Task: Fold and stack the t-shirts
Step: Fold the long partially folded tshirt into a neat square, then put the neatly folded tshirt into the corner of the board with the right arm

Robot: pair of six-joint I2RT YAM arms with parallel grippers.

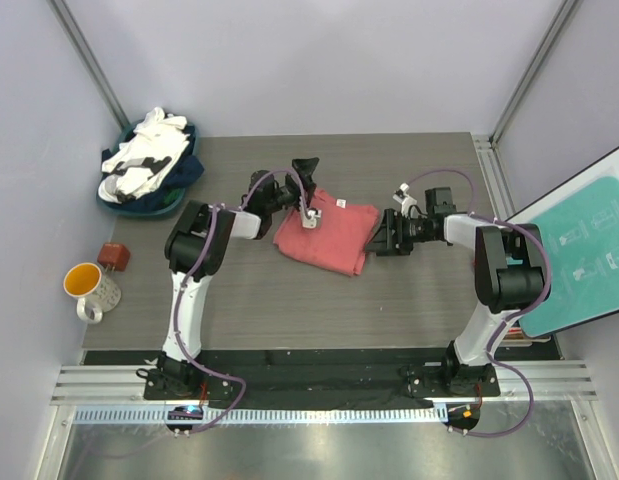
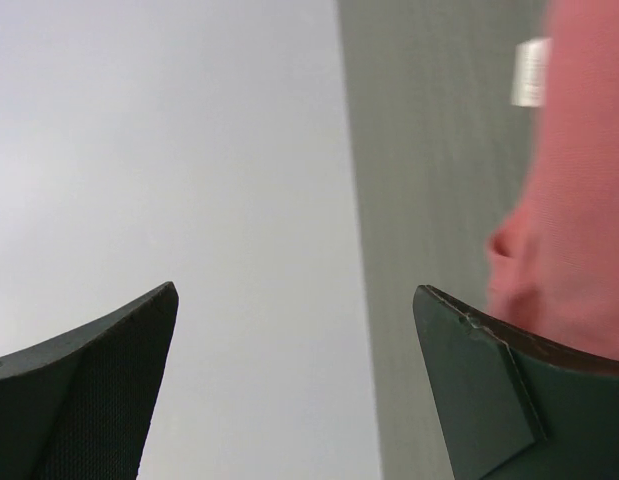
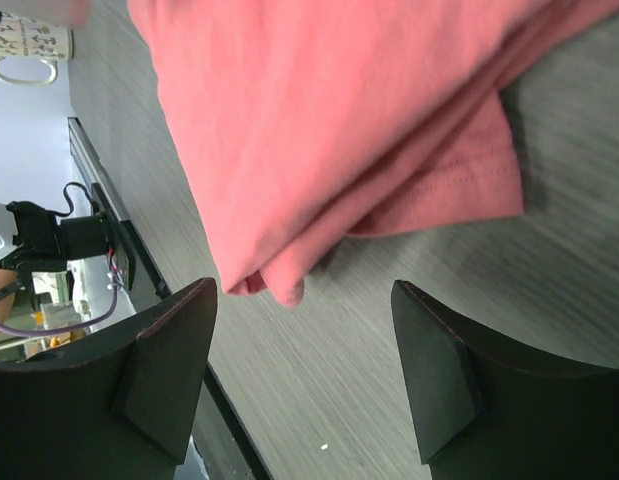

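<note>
A coral-red t-shirt (image 1: 327, 237) lies folded in the middle of the table, its small white neck tag (image 1: 340, 204) on the far side. My right gripper (image 1: 375, 240) sits low at the shirt's right edge. In the right wrist view it (image 3: 304, 370) is open, with the shirt's folded corner (image 3: 274, 285) just ahead of the fingers and only bare table between them. My left gripper (image 1: 303, 180) is over the shirt's far left corner, pointing at the back wall. It (image 2: 294, 380) is open and empty, with the shirt (image 2: 579, 200) and tag (image 2: 532, 72) off to its right.
A blue basket (image 1: 114, 198) at the back left holds more white and dark navy t-shirts (image 1: 147, 158). An orange-lined mug (image 1: 89, 288) and a small red-brown block (image 1: 114, 256) stand at the table's left edge. A teal board (image 1: 579, 250) leans at the right.
</note>
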